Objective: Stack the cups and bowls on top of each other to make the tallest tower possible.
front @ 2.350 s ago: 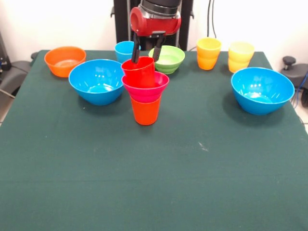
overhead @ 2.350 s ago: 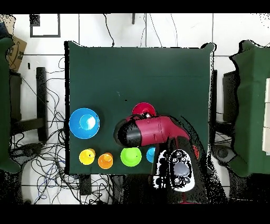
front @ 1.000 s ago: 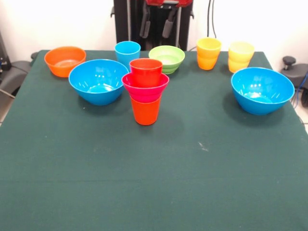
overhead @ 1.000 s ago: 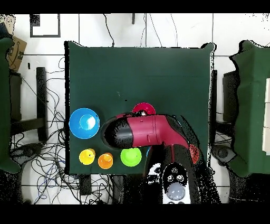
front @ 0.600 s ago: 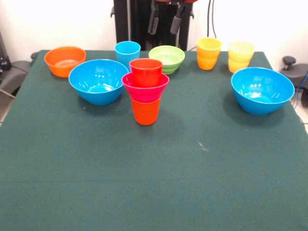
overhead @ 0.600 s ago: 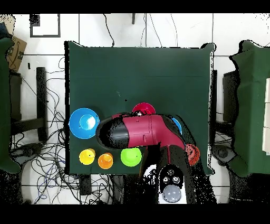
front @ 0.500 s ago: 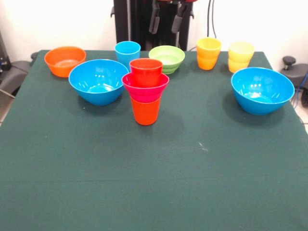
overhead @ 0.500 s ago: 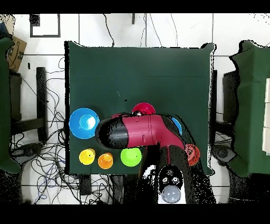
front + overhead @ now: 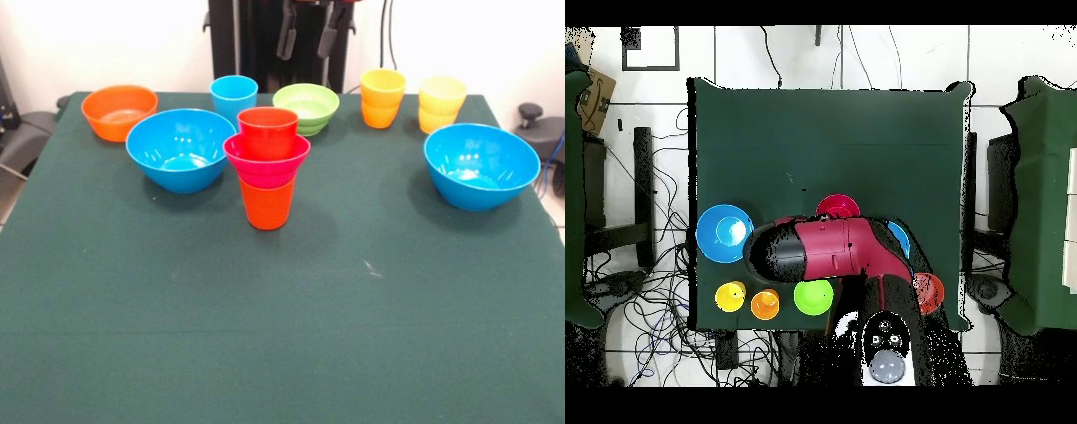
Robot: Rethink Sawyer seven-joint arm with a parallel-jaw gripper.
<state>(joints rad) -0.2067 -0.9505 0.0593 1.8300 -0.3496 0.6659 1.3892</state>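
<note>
A tower stands mid-table: an orange cup (image 9: 267, 205) carries a pink-red bowl (image 9: 266, 163), and a red cup (image 9: 267, 132) sits in that bowl. From overhead the tower (image 9: 837, 207) peeks out beside the red arm (image 9: 830, 250). My gripper (image 9: 307, 37) hangs open and empty at the top edge, high above the lime-green bowl (image 9: 306, 108) and clear of the tower. A light blue cup (image 9: 234, 94) stands behind the tower. The yellow-orange cup (image 9: 382, 97) and pale yellow cup (image 9: 441, 103) are at the back right.
One large blue bowl (image 9: 177, 148) sits left of the tower, with an orange bowl (image 9: 118, 110) behind it. Another blue bowl (image 9: 481, 164) is at the right. A dark green cloth (image 9: 282, 336) covers the table. The arm hides part of the overhead view.
The gripper let go of the red cup, which now sits upright in the pink-red bowl. It rose to the top edge and shifted right, over the green bowl.
</note>
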